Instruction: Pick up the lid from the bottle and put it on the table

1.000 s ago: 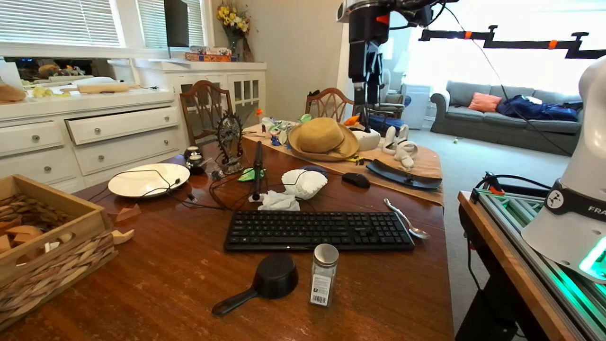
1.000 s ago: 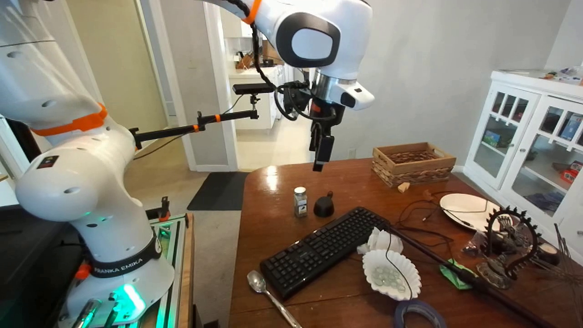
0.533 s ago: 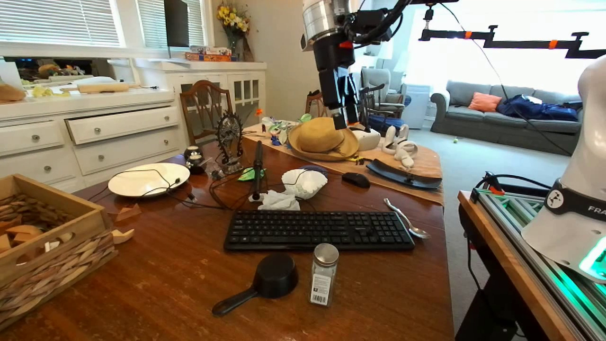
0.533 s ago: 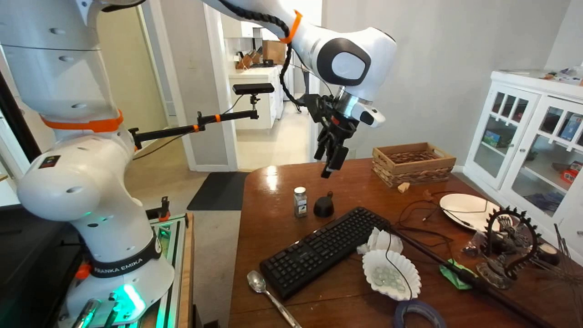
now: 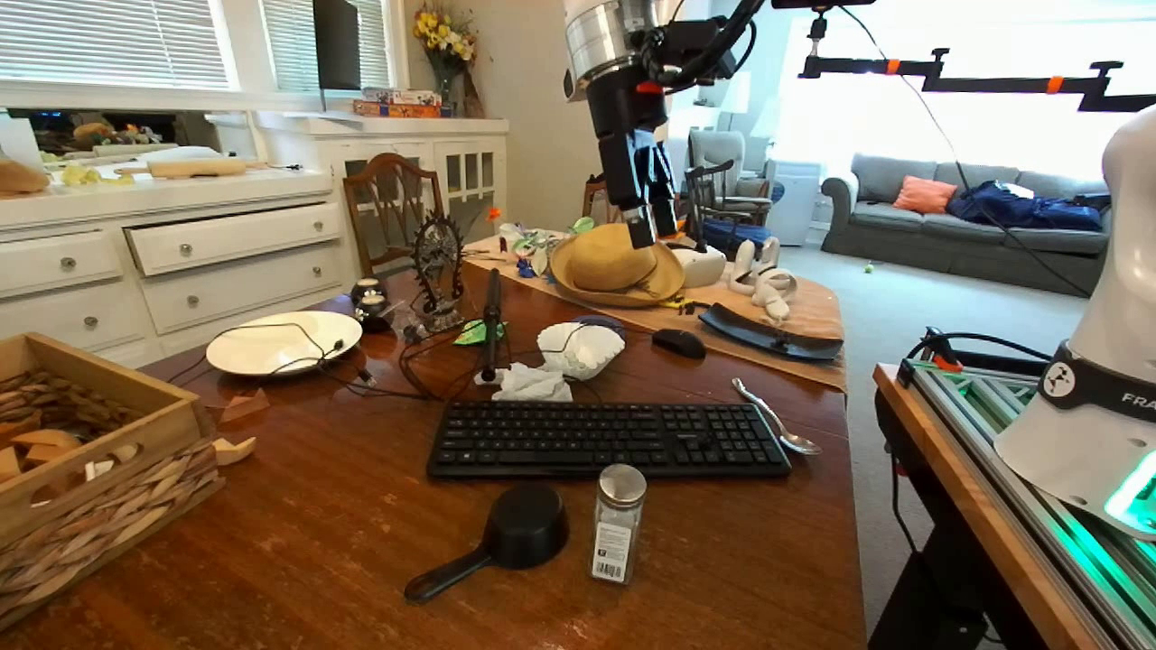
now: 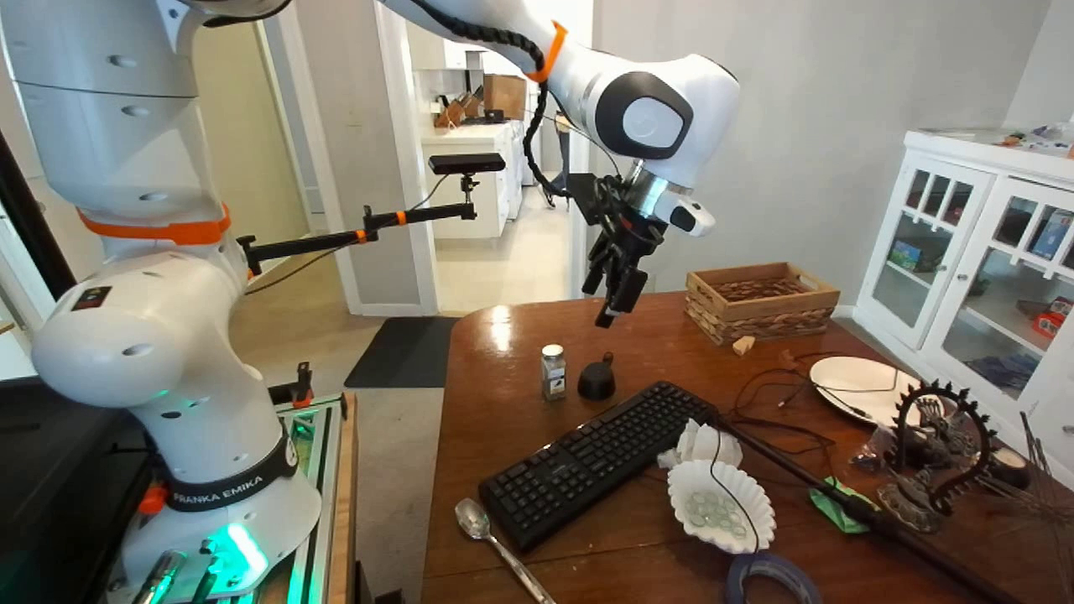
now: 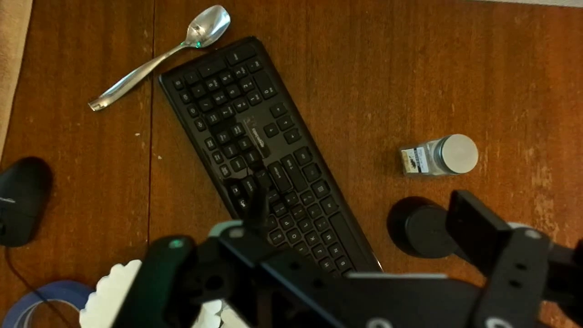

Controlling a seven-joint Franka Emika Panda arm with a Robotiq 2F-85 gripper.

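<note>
Exterior view shows lid on bottle, tan pieces in basket.

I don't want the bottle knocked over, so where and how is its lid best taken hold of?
Probably best pinched by opposite sides of the lid, coming straight down from above. It is round and sits on top of the bottle, which stands upright, with nothing over the lid. The scoop is beside the bottle but apart from it, so there should be room.
</note>
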